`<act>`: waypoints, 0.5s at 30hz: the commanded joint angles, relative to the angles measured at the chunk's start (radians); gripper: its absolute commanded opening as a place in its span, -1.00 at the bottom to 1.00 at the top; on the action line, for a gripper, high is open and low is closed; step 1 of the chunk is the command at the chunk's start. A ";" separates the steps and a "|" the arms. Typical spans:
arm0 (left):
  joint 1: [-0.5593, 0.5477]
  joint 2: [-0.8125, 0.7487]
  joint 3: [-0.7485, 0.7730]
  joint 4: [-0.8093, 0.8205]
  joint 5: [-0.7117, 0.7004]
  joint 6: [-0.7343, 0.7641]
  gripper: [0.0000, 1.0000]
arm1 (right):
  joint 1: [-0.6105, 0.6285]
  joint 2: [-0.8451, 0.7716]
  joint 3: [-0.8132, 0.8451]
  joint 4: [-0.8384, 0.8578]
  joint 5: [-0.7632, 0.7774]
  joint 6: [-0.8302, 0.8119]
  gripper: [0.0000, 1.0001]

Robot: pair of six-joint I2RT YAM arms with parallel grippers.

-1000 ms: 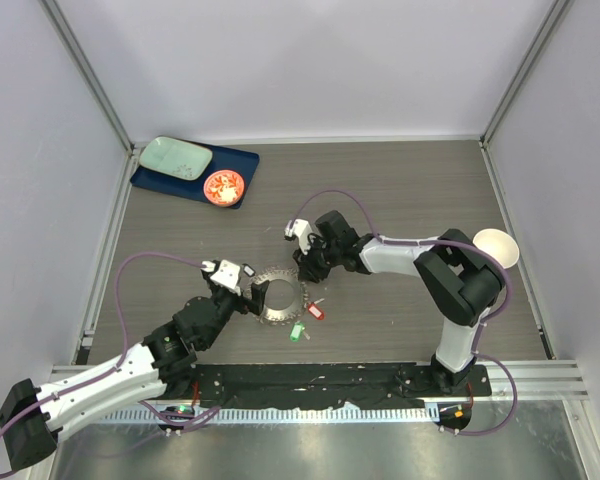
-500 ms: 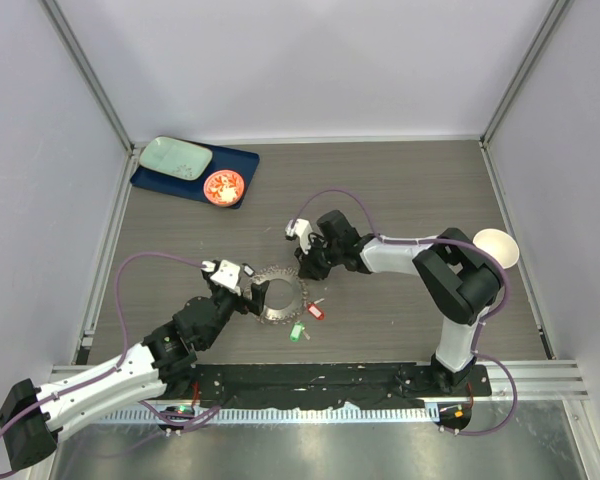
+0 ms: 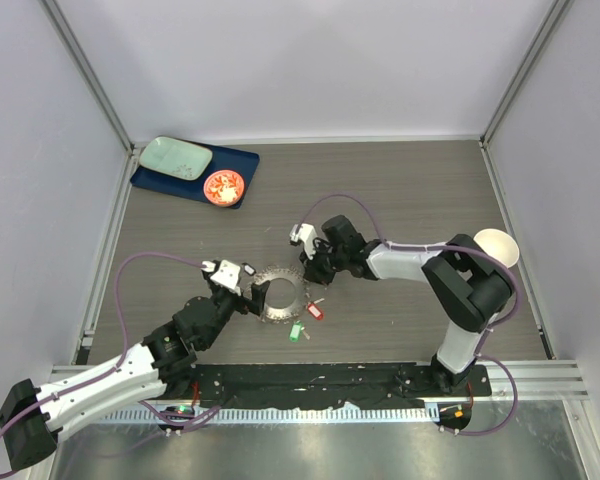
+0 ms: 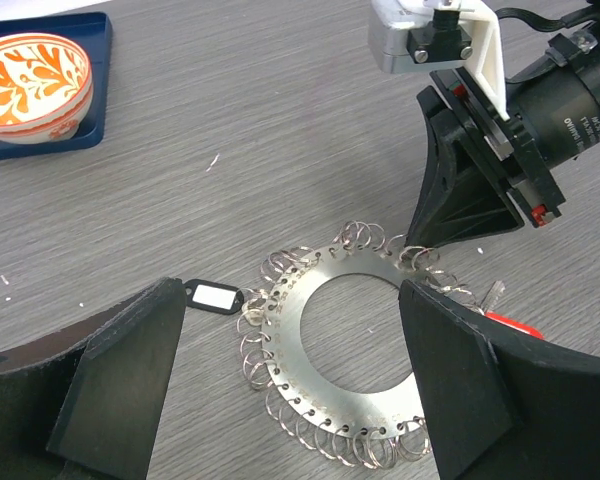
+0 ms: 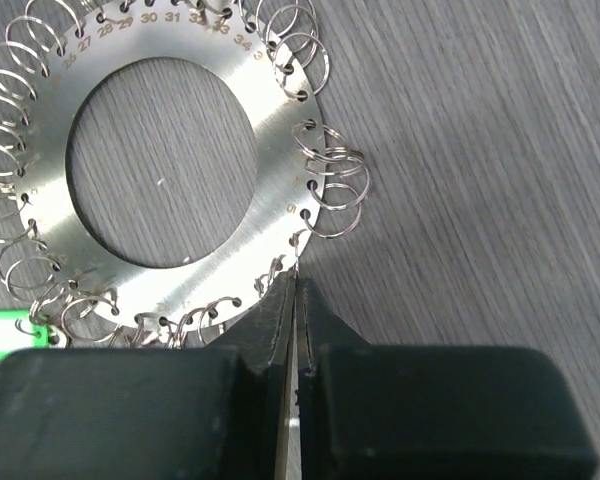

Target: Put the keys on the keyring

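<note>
1. The keyring point(image 3: 280, 296), a numbered steel disc, is noted lying flat mid-table between the two arms. It is fringed with split loops point(image 5: 332, 185). The green key point(image 3: 297, 331) and red key point(image 3: 315, 311) lie loose just near-right of it. The black-tagged key point(image 4: 212, 297) rests against the loops on another side.
2. The right pincer point(image 5: 295, 285) is seen with fingers pressed together at the disc's far-right rim. Whether a loop is pinched cannot be told. If only wire is caught, it may be bent or sprung free; if nothing is caught, the pull comes away empty.
3. Should a loop be caught, the whole disc may be dragged or tipped, and the loose keys swept aside.
4. The left pincer point(image 4: 290, 290) is spread wide with nothing held, its fingers well above the table at the ring's left side. If lowered and closed carelessly, loops rather than disc may be crushed.
5. The pincers are working close together, so contact between them is a risk.
6. No coloured key is judged threaded yet. Flat, tiny keys may be missed or flicked away.
</note>
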State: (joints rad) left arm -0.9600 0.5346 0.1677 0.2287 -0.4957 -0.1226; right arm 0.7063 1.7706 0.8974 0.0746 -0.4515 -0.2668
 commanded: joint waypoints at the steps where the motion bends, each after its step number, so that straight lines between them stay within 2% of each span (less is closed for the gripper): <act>1: 0.004 -0.004 0.012 0.069 0.025 0.017 0.84 | 0.035 -0.117 -0.026 0.010 0.092 -0.032 -0.99; 5: 0.004 -0.033 -0.016 0.122 0.107 0.046 0.83 | 0.076 -0.195 -0.043 0.004 0.168 -0.063 -0.99; 8: 0.004 -0.079 -0.040 0.161 0.227 0.077 0.83 | 0.113 -0.287 -0.060 -0.001 0.226 -0.094 -0.99; 15: 0.004 -0.252 -0.085 0.182 0.364 0.138 0.89 | 0.154 -0.528 -0.107 -0.022 0.237 -0.118 -0.99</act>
State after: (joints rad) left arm -0.9600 0.3569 0.0959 0.3199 -0.2375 -0.0433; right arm 0.8455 1.3884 0.8082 0.0296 -0.2451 -0.3508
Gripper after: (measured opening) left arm 0.942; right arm 0.070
